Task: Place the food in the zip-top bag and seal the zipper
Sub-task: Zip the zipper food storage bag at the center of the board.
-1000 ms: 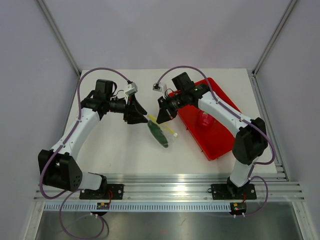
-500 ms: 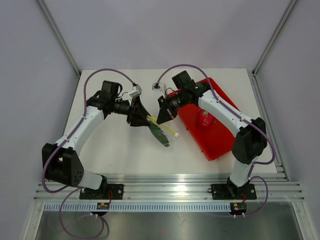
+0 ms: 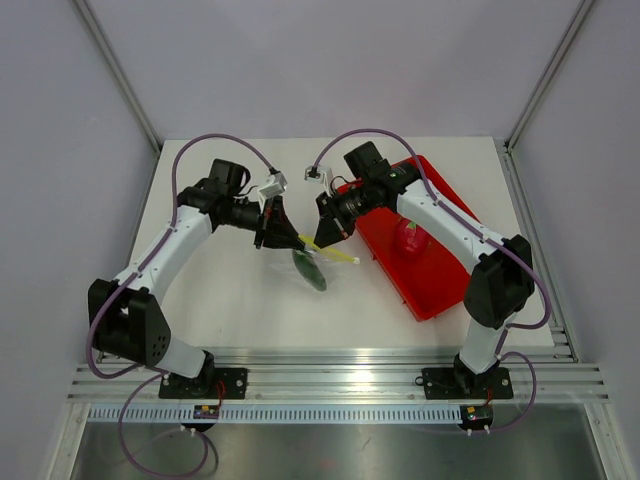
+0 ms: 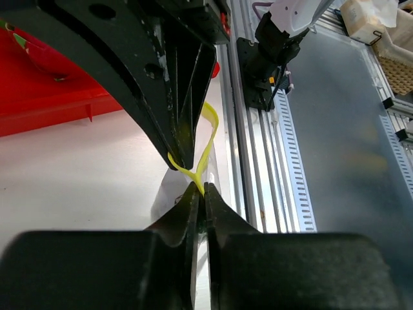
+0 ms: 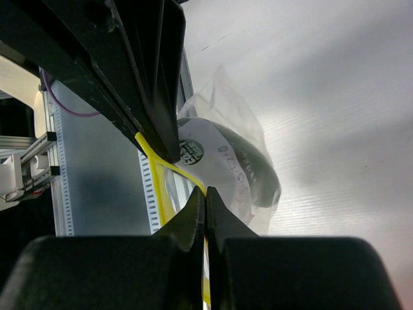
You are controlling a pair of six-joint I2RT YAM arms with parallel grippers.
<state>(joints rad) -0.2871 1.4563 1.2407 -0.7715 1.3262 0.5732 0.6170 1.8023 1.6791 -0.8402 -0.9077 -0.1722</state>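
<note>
The clear zip-top bag (image 3: 292, 264) hangs between my two grippers, just above the table. The dark green food (image 3: 311, 272) lies inside it; in the right wrist view the food (image 5: 259, 169) shows through the crinkly plastic (image 5: 222, 106). My left gripper (image 3: 287, 238) is shut on one side of the yellow-green zipper (image 4: 208, 135), with the strip pinched at its tips (image 4: 201, 191). Facing it from the other side, my right gripper (image 3: 324, 233) is shut on the zipper (image 5: 157, 169) too. Between the two grips the strip bows open in a loop.
A red tray (image 3: 440, 270) lies right of the bag under the right arm, with a pink dragon fruit (image 3: 408, 238) in it. The aluminium rail (image 3: 340, 378) runs along the table's near edge.
My left gripper has moved right up to the bag and shut on the zipper. The bag with the food has shifted slightly left. The right gripper has kept its hold.
</note>
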